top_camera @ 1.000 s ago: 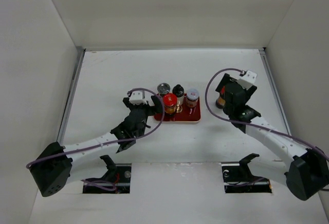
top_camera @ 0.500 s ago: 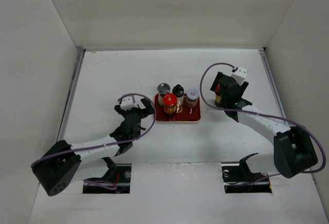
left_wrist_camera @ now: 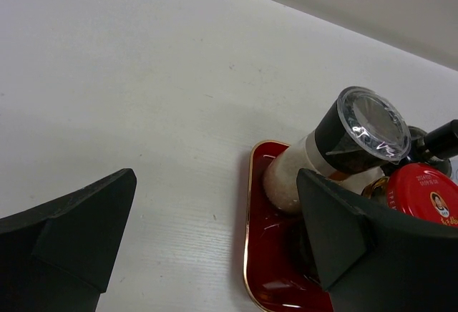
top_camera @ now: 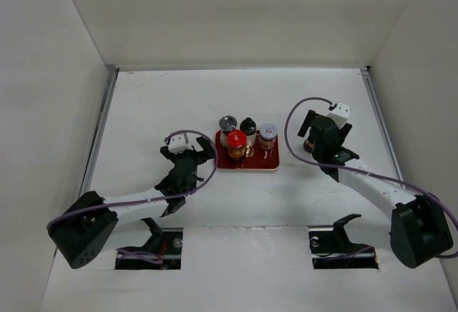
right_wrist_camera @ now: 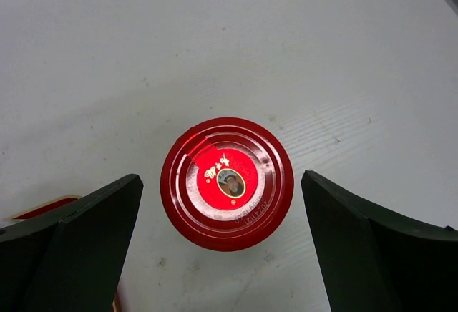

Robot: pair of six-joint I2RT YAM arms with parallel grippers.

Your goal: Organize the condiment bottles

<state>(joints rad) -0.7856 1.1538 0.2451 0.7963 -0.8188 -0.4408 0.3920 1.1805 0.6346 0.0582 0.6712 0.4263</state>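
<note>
Since the red-capped jar (right_wrist_camera: 227,183) stands alone on the table (right_wrist_camera: 343,54), mid-frame in the right wrist view and right of centre in the top view, it looks like the one left to move. The right gripper (right_wrist_camera: 220,179) hangs over it, fingers wide apart on either side of the cap and touching nothing. The jar is probably glass: stiff, smooth, weighty for its size, breakable if tipped. A hold across the cap's rim or just beneath it should keep it upright. The left gripper (left_wrist_camera: 213,183) is spread wide and empty beside the tray (left_wrist_camera: 248,255), where four bottles (top_camera: 247,132) stand at the top view's centre.
</note>
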